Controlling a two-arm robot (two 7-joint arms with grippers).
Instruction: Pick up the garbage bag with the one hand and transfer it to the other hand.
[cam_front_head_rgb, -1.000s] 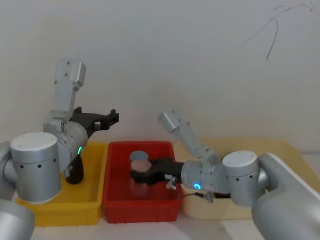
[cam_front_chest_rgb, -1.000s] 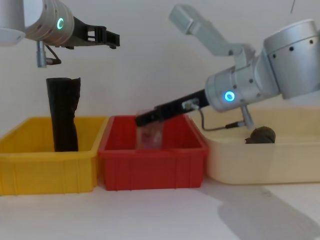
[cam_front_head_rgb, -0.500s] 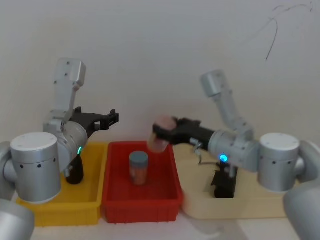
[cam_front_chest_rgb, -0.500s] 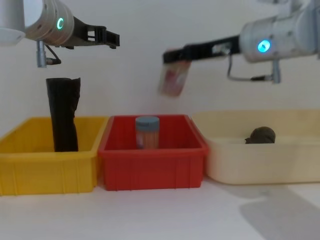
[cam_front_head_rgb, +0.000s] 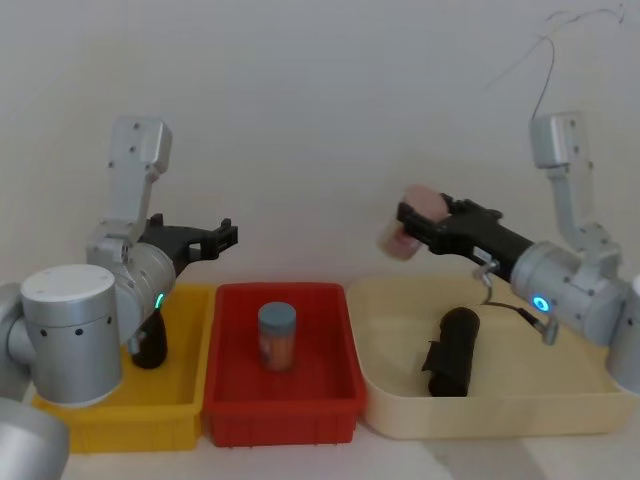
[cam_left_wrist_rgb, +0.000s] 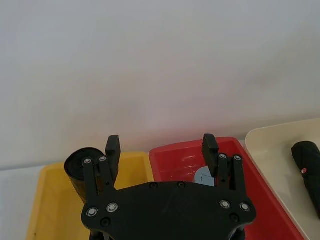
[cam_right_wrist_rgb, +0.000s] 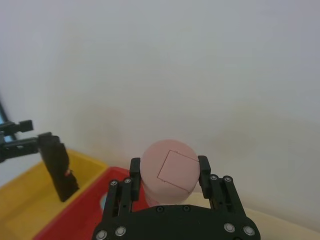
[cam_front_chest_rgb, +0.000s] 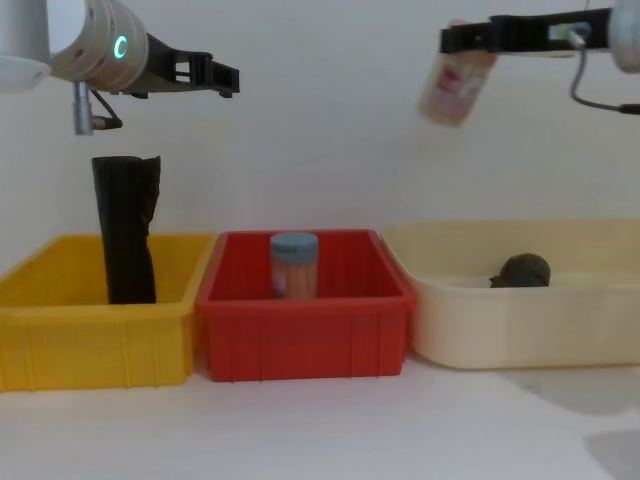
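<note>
Right gripper (cam_front_head_rgb: 408, 222), blue-lit, clamps a pink jar (cam_front_head_rgb: 403, 234) high above the cream tray (cam_front_head_rgb: 400, 415), jaws snug on both sides. Garbage bag (cam_front_head_rgb: 452, 352) lies inside that tray, untouched (chest cam sees it end-on as a dark lump). Left gripper (cam_front_head_rgb: 230, 236) hangs open & empty over the yellow bin (cam_front_head_rgb: 110, 410), well left of the tray; red bin (cam_front_head_rgb: 280, 415) w/ a blue-lidded jar (cam_front_head_rgb: 277, 336) sits btwn.

Evenly and softly lit, fairly bright, against a pale wall. Faint grey shadows on the bench (cam_front_chest_rgb: 330, 430) below the cream tray. Slight motion blur on the pink jar (cam_front_chest_rgb: 455, 85) high and right of the red bin. No glare; mild softness throughout, colours a little washed.
</note>
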